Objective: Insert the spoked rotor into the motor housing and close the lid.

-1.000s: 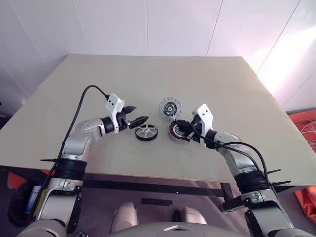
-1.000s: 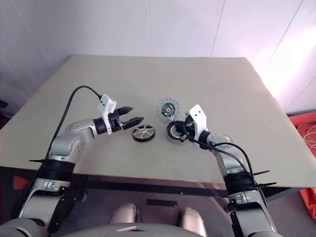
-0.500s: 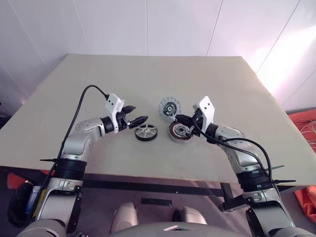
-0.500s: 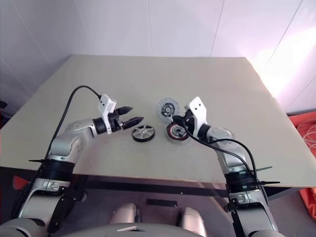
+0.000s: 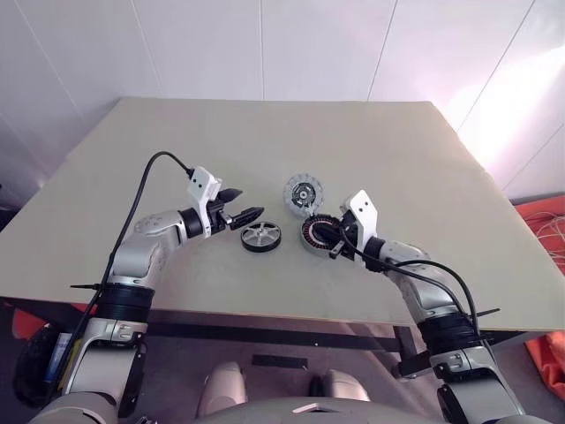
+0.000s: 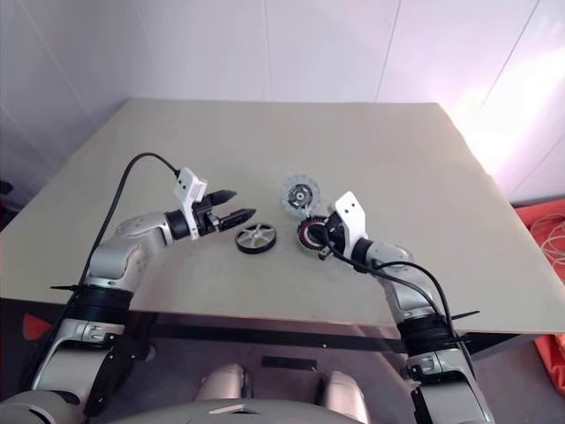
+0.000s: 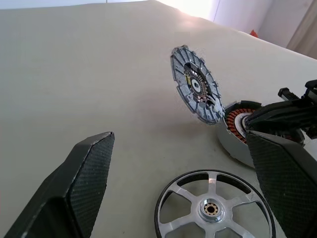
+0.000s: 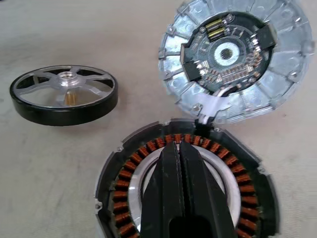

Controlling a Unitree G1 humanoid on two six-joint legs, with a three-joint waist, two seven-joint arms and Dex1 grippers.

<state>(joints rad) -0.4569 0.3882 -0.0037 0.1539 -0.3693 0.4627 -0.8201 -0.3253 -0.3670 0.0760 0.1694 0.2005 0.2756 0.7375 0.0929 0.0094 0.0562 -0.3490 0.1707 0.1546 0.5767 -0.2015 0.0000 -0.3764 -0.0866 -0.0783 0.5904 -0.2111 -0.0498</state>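
The rotor [image 5: 262, 236], likely rigid, weighty and smooth-sided, lay beside the housing [image 8: 185, 183]; best gripped across its rim. Left gripper [image 5: 244, 215] spread wide; right gripper [image 8: 181, 163] pressed together.

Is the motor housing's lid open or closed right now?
Open. The lid is swung back beside the motor housing, its circuit side showing and the copper windings uncovered.

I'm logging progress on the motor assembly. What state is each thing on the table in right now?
spoked rotor: flat on the table, not inserted
motor housing: open, copper windings bare
lid: off, circuit face up, beside the housing
left tool: open, empty, by the rotor
right tool: shut, empty, tips over the housing
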